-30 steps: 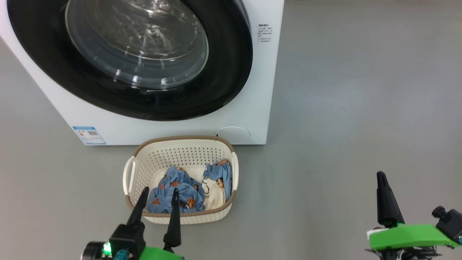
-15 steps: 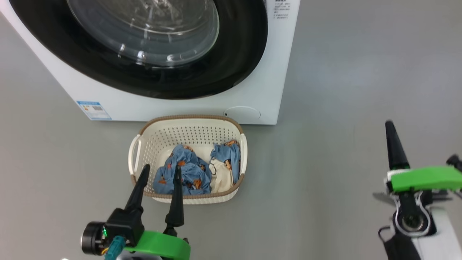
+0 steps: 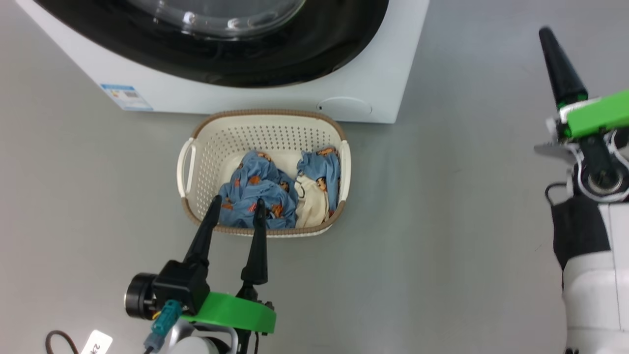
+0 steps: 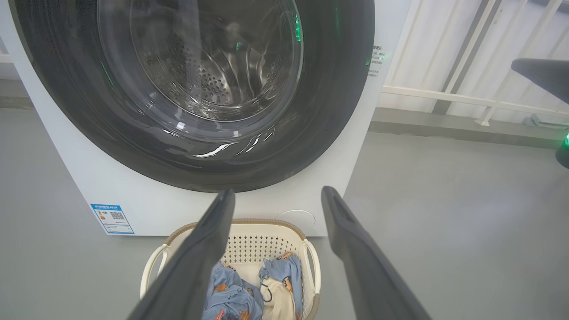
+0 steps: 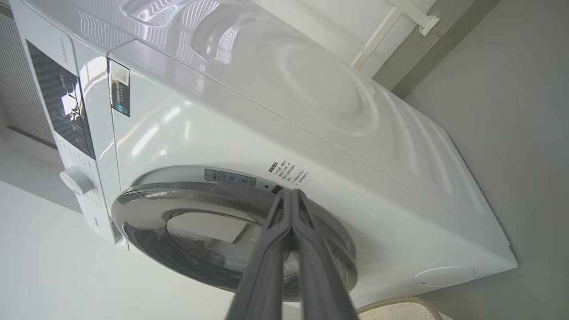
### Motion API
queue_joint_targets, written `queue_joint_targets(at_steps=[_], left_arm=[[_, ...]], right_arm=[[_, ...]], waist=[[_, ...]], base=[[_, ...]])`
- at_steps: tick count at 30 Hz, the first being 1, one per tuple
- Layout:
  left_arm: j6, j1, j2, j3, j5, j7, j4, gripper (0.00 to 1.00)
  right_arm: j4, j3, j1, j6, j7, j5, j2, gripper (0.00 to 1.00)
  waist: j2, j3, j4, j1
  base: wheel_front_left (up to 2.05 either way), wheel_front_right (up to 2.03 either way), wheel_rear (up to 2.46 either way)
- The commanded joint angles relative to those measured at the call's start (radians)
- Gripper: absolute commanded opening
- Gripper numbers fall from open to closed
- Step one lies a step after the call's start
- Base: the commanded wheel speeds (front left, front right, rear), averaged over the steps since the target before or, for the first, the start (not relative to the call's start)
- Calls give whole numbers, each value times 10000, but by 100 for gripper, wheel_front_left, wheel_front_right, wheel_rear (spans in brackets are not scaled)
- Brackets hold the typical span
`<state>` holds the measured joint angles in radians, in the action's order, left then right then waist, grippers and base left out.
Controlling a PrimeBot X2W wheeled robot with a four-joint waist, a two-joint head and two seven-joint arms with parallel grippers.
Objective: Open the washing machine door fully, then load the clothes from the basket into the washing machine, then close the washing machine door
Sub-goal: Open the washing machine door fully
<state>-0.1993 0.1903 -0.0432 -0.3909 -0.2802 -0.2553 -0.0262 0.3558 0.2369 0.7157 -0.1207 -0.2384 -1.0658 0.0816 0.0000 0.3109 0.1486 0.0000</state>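
My left tool, fingers spread wide and empty, hangs above the near side of the basket. The basket sits on the grey floor and holds the crumpled blue clothes. My right tool, at far right, has its fingers pressed together on nothing. Just behind the basket stands the washing machine, its black door shut.

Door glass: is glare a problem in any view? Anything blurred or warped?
Left wrist view: white streaks and green glints on the washing machine door, drum readable through it; left gripper fingers soft, too close. Right wrist view: wavy highlights on the glossy washing machine, whole scene tilted. Head view: even light, basket and clothes sharp.
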Motion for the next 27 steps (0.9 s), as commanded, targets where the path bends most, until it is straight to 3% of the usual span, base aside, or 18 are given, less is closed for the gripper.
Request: queue_joint_targets(at_steps=[1, 17, 27], left_arm=[[-144, 409, -70, 155, -146, -65, 333, 100], [-354, 836, -70, -293, -401, -65, 525, 100], [-412, 1039, -70, -520, -550, -65, 593, 100]], right_arm=[[-68, -142, 730, -100, -300, 195, -16, 0], [1271, 115, 3645, -100, -2024, 506, 88, 0], [2246, 93, 5137, -100, -2468, 828, 86, 0]], waist=[[0, 498, 296, 0], [0, 1455, 933, 0], [0, 1901, 1266, 0]], base=[[0, 0, 0], [0, 0, 0], [0, 0, 0]])
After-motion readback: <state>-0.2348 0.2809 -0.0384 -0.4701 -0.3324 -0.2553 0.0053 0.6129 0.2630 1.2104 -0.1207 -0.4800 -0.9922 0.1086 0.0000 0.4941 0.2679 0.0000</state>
